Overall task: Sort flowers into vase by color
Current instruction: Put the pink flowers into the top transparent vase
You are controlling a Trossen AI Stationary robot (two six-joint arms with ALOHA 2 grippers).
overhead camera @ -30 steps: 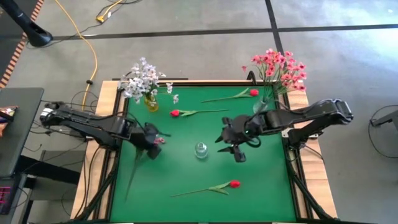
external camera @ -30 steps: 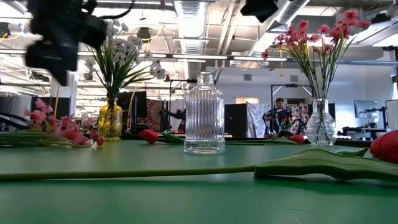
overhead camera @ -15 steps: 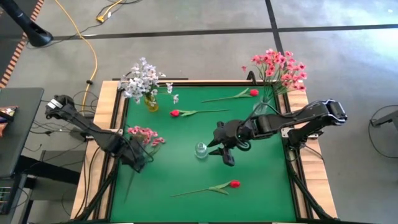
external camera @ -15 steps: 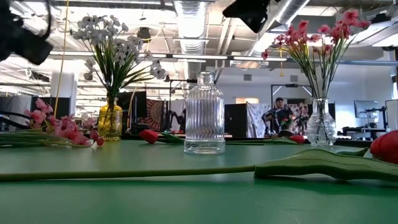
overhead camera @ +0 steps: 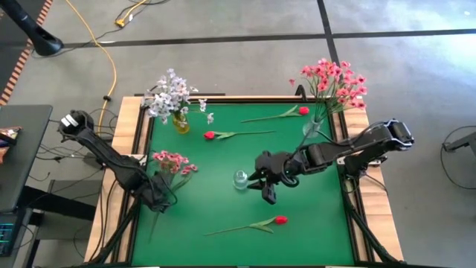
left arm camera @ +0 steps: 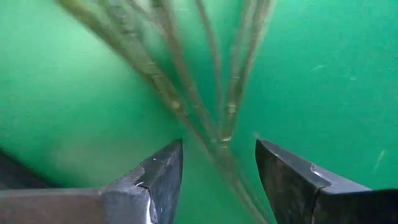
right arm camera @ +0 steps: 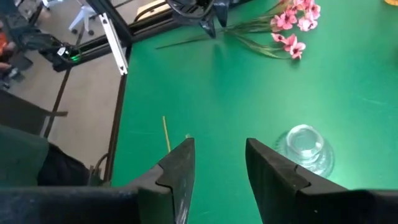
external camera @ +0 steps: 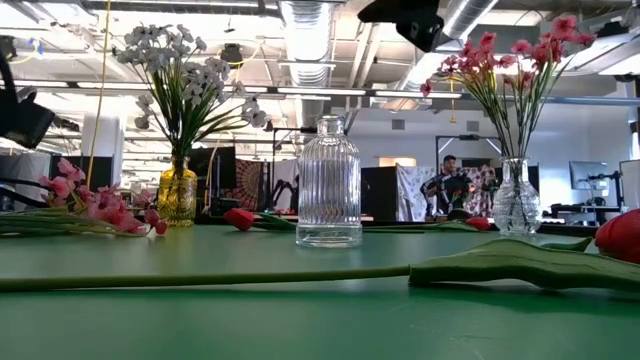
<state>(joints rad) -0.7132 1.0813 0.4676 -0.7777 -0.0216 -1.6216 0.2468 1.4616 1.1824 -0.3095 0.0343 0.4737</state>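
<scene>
A pink spray (overhead camera: 172, 161) lies flat on the green mat, blooms (external camera: 95, 205) toward the far side and stems running to the near-left. My left gripper (overhead camera: 159, 196) is open low over those stems (left arm camera: 217, 118), a finger on either side; I cannot tell whether it touches them. My right gripper (overhead camera: 260, 184) is open just right of the empty clear ribbed vase (overhead camera: 239, 179), which shows in its wrist view (right arm camera: 305, 148). Three red buds lie on the mat (overhead camera: 210, 135), (overhead camera: 303, 111), (overhead camera: 280, 220). Whitish flowers stand in a yellow vase (overhead camera: 178, 123), pink ones in a clear vase (overhead camera: 314, 126).
The near red bud (external camera: 620, 235) and its stem and leaf (external camera: 500, 265) lie across the mat's near part. The yellow vase (external camera: 177, 195) stands far left, the pink-filled vase (external camera: 515, 195) far right. Wooden table edges (overhead camera: 126, 149) frame the mat.
My left gripper has moved from over the pink blooms toward the table's near-left, along the stems, and has come lower. My right gripper has moved left toward the clear vase. The pink spray has stayed where it lay.
</scene>
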